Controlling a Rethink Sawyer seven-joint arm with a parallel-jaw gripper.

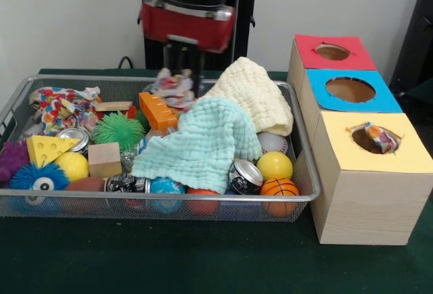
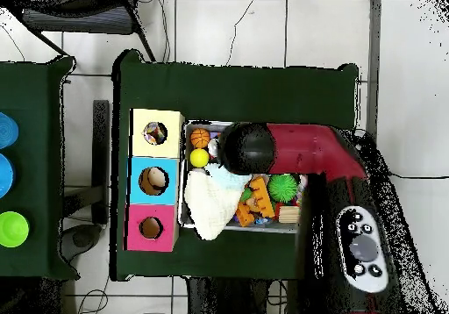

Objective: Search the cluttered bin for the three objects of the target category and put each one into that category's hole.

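Transport step, judged: the jaws (image 1: 180, 78) pinch a patterned cloth scrap (image 1: 174, 88) lifted above the mesh bin (image 1: 301, 172). A similar scrap (image 1: 380, 137) already sits in the yellow box's hole (image 1: 371, 140), well aside of the jaws; next move calls for carrying it there
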